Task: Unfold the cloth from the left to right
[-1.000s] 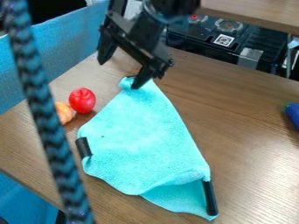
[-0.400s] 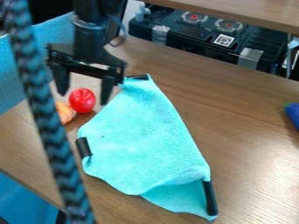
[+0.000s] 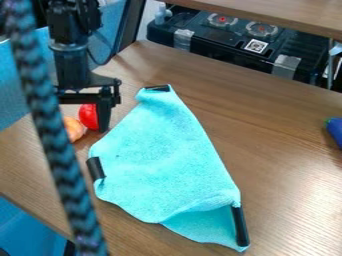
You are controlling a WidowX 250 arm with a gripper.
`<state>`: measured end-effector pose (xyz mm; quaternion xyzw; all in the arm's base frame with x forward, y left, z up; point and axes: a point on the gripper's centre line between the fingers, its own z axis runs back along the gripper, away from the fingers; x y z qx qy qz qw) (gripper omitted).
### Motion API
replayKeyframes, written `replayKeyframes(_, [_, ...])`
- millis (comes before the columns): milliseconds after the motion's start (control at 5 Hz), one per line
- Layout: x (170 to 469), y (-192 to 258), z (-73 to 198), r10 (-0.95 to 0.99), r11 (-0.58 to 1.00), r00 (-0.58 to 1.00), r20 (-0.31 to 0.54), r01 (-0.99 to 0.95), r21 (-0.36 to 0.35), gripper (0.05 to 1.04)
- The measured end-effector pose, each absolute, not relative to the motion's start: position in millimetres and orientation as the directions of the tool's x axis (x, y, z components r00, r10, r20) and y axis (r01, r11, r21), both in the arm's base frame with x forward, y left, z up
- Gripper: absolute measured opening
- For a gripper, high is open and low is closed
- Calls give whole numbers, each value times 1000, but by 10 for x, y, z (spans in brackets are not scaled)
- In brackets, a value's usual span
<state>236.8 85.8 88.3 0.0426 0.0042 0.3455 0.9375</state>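
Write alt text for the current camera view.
A turquoise cloth with black strips at its edges lies partly folded on a wooden table. Left of it in the picture, a black gripper hangs open, partly hiding a red object; a patterned cord crosses the foreground.

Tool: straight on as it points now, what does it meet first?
Probably the red fruit, which the tool partly covers in this view. Depth is unclear, so it could pass beside it and meet the table first.

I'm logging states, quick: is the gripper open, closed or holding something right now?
Gripper: open, holding nothing, apart from the cloth.
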Motion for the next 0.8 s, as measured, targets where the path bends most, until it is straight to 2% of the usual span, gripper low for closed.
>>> replayKeyframes(200, [2293,973,696,679,734,733,-27,-679,24,999])
replayKeyframes(400, [2279,988,548,675,738,738,-3,-675,13,999])
replayKeyframes(600, [2273,1040,440,663,748,749,-3,-663,-28,999])
replayKeyframes(800, [2260,998,425,624,774,781,-23,-622,-117,999])
